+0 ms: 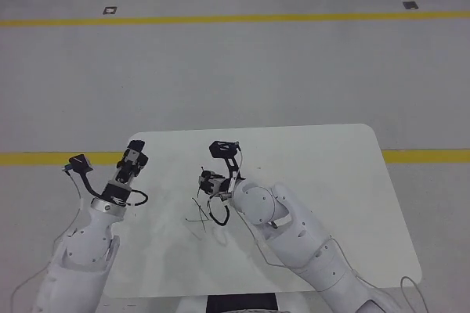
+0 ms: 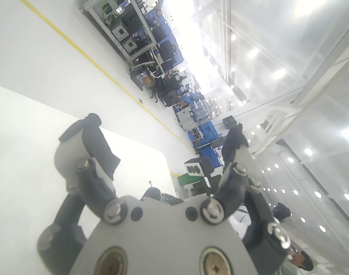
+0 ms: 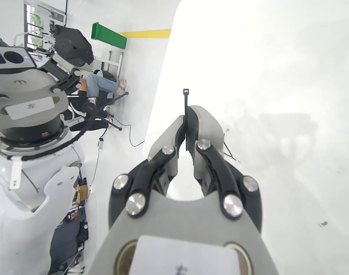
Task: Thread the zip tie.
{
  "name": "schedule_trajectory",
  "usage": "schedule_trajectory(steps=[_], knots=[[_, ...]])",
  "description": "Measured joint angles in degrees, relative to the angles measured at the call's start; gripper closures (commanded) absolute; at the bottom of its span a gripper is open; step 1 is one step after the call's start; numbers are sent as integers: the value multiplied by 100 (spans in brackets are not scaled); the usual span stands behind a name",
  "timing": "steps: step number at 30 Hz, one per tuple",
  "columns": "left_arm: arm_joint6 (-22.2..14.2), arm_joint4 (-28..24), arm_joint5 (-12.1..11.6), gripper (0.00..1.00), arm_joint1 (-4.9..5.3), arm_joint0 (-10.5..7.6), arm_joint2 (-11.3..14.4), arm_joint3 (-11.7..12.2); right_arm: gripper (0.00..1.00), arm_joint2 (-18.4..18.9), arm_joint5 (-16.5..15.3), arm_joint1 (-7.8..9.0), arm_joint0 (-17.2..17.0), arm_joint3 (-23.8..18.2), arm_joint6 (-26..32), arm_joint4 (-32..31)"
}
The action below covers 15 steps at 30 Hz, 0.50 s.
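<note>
The left arm (image 1: 94,235) is hanging over the table's (image 1: 337,156) left edge, the left gripper (image 2: 163,127) gaping wide. The right arm (image 1: 290,227) is angling from the near edge toward the middle, the right gripper (image 3: 188,115) pinching a tie (image 3: 186,98).

Top camera looks down on the whole table (image 1: 329,156), which all views share. Left wrist camera, close behind left gripper (image 2: 163,125), tilts upward past a corner; right wrist camera, close behind right gripper (image 3: 188,115), faces the left edge.
</note>
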Motion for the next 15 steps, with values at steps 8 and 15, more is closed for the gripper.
schedule_trajectory(steps=[8, 15], knots=[[575, 2222, 0, 0, 62, -60, 341, -172, 100, 318, -9, -78, -157, 171, -826, 1089], [2478, 4242, 0, 0, 289, -5, 1123, 60, 100, 537, -162, -159, 168, 450, -1080, 2075]])
